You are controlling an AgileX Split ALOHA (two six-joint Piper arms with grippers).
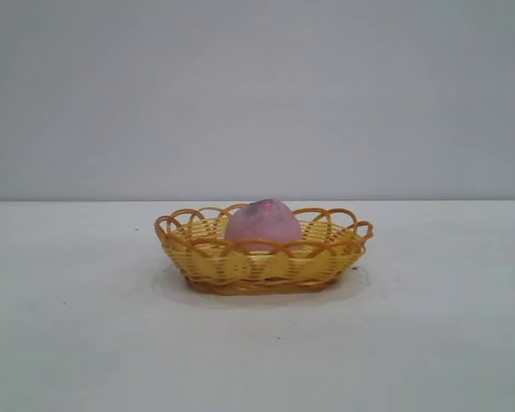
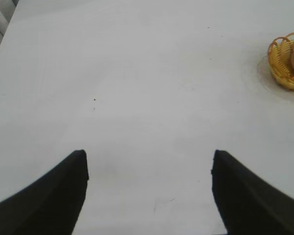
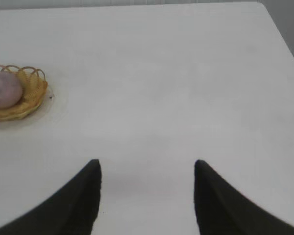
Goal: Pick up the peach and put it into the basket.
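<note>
We find the peach (image 1: 263, 225) sitting inside the basket (image 1: 240, 268), low in the middle of the woven bowl with its darker tip uppermost. The looped rim rises around it on every side, so it has no free path to roll out. The basket stands flat on the white table (image 1: 429, 343), and nothing touches it.

We judge the task as done: the fruit rests where the instruction wants it, and no further lift is called for.

Neither arm appears in the exterior view, which indicates both are pulled back clear of the basket. In the left wrist view, the left gripper (image 2: 149, 188) hangs over bare table with its fingers spread wide and nothing between them; the basket (image 2: 280, 63) sits well apart. In the right wrist view, the right gripper (image 3: 147, 193) is likewise released and empty, with basket (image 3: 32, 100) and peach (image 3: 5, 89) well apart from it. We read the open fingers as the resting stance after release, leaving the basket unobstructed.
</note>
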